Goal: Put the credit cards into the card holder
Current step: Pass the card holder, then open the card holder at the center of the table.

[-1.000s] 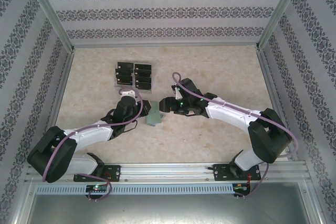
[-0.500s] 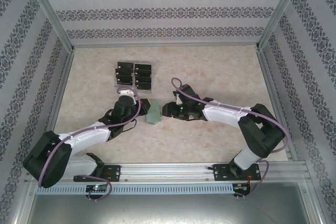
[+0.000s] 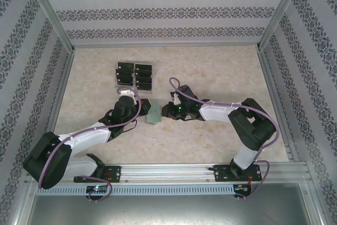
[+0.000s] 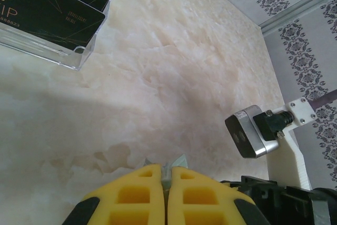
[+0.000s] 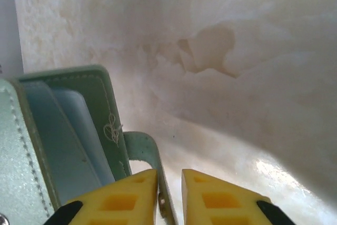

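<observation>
The card holder is small and grey-green. It is open, with light blue pockets inside and a little tab on one edge. The left tool pinches it and the right tool is closing on it near the middle of the table. The credit cards are black and lie in two rows in a clear tray farther back.

Probably lab robot cell: aluminium frame, wallpaper-patterned panels, marble-look tabletop, metal mounting rail at near edge.
</observation>
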Robot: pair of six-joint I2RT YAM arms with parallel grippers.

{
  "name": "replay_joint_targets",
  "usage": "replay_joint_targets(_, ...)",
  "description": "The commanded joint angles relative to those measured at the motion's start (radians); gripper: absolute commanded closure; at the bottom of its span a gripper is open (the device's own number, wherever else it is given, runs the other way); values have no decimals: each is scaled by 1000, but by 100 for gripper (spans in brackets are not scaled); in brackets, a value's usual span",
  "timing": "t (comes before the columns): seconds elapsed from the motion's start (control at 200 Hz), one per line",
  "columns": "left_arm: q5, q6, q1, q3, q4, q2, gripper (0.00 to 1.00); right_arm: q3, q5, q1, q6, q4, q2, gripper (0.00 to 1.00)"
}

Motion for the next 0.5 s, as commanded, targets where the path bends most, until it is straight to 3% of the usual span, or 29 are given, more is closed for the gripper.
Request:
replay_joint_targets(0.0, 7, -5, -5, 34, 9, -1, 100, -12, -43, -7, 6, 57, -13, 98)
replay_joint_targets(0.265, -24, 0, -6, -1, 13, -30, 100, 11, -39, -11, -19, -27, -113, 100)
replay_joint_targets(0.37, -33, 1, -5, -15, -9, -39, 81, 28, -3, -4, -39, -97, -159, 100)
replay_joint_targets(0.43, -40, 1, -5, -21, -32, -48, 63, 35, 18, 0, -50, -134, -183, 100)
replay_joint_targets(0.495, -57, 6, -5, -27, -67, -70, 51, 40, 39, 6, -59, -171, -202, 100)
